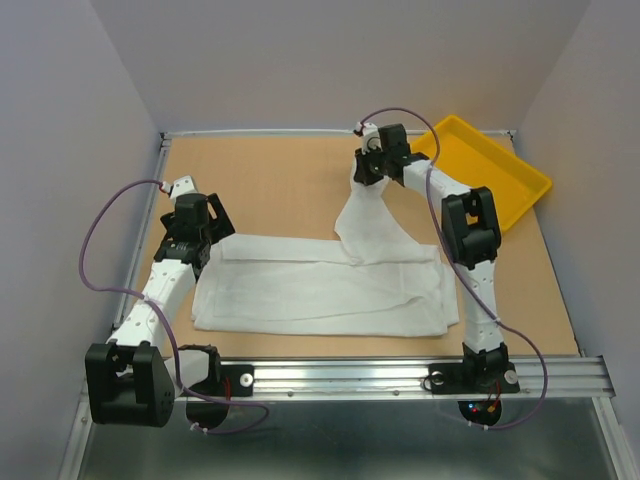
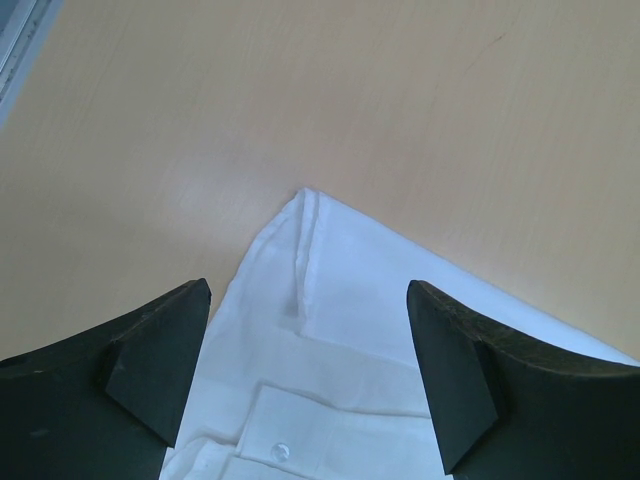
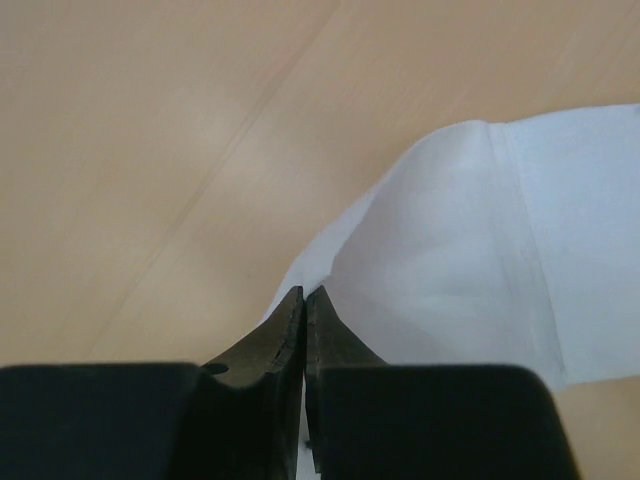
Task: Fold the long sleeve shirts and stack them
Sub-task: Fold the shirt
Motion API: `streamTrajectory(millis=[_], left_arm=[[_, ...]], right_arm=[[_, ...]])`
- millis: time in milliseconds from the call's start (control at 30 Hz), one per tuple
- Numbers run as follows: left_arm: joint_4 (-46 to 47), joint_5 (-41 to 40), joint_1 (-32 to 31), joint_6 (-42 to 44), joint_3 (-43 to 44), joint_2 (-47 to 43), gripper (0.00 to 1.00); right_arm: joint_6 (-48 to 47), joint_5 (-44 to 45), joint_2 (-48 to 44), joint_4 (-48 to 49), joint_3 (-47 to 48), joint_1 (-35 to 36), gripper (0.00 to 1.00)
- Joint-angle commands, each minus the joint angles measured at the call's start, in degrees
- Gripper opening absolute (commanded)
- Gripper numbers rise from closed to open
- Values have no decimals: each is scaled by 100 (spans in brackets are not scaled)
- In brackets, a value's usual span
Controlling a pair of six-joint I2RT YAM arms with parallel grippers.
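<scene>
right gripper (image 3: 305,295) pinched on a raised fold of the long sleeve shirt (image 1: 320,290), upper centre | left gripper (image 2: 308,288) wide, shirt corner just ahead | shirt flat mid-frame, long axis left-right | left arm nearer the flat body

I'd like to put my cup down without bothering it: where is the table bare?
The widest bare patch of table is far left, between the back edge, the shirt and the sleeve lifted by the right pincer. A narrower strip lies right of the right arm, nearer than the tray. The near middle is crowded: shirt and both arms.
</scene>
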Motion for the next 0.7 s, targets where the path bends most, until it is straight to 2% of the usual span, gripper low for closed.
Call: streamTrajectory(millis=[0,133,167,267,433,533,567,633,667], left_arm=[[161,-96,-14,57,24,-154,91],[170,-79,-14,57,24,-216,91],[170,-79,-14,57,15,-242,91],[188,-53,-14,57,24,-295,91],[188,26,-14,48,24,-356,91],[197,79,-14,40,6,-426,91],[214,149,-14,48,-3,-462,91],[223,220,-14,57,-20,-515,91],[249,316,-14,57,-29,-558,91]], right_arm=[[-143,-462,-1402,264,-390,96,5],[-100,-893,-2639,264,-1347,298,5],[-73,-1033,-2876,264,-1863,368,5],[93,-1253,-3615,264,-2674,772,6],[489,-1814,-4547,264,-4625,1668,9],[901,-2534,-4855,255,-5642,1986,16],[1050,-2972,-5012,246,-5839,2047,21],[1148,-3248,-5232,211,-6225,2074,30],[1166,-3266,-5512,72,-6445,2074,39]])
